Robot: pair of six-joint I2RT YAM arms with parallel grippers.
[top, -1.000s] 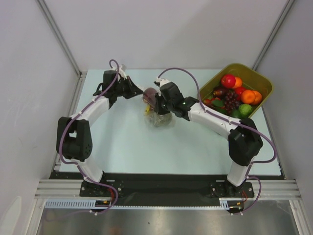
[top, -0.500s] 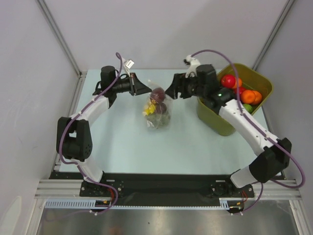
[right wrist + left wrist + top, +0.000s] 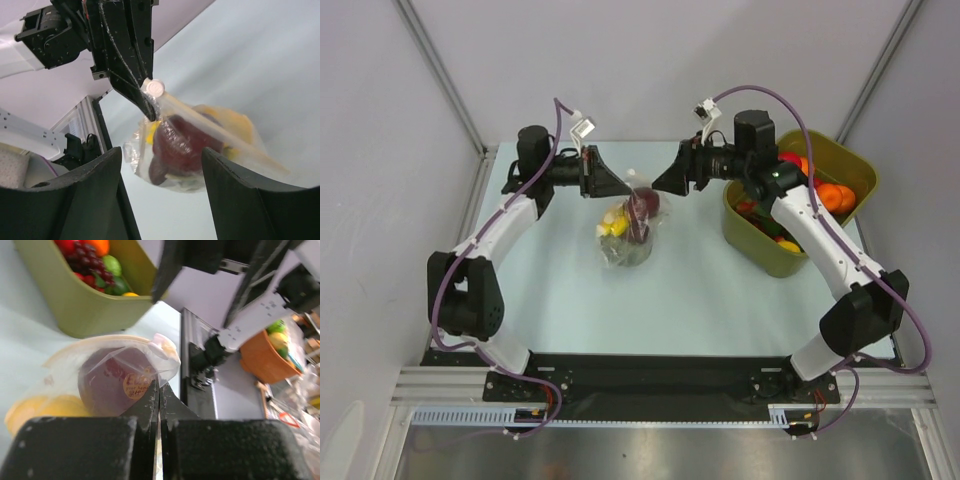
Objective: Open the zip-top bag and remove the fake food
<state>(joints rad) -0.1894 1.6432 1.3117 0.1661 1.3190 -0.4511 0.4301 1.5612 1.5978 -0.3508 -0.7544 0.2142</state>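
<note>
The clear zip-top bag [image 3: 620,248] hangs just above the table's middle, its top corner pinched in my shut left gripper [image 3: 616,188]. Inside is fake food: a dark maroon round piece [image 3: 644,204] and yellow pieces [image 3: 613,223]. In the left wrist view the shut fingertips [image 3: 159,390] clamp the bag [image 3: 65,371] beside the maroon piece [image 3: 107,382]. My right gripper [image 3: 662,180] stands open just right of the bag, apart from it. Its wrist view shows the bag [image 3: 137,162] and its white zip slider [image 3: 155,88] beyond the spread fingers [image 3: 75,200].
An olive-green tub [image 3: 765,252] full of toy fruit stands at the right, under my right forearm; its wall also shows in the left wrist view [image 3: 75,305]. Metal frame rails run along the table's left and near edges.
My right gripper let go of the bag, opened and drew back to the right. The left gripper kept its hold and rose, taking the bag with it.
</note>
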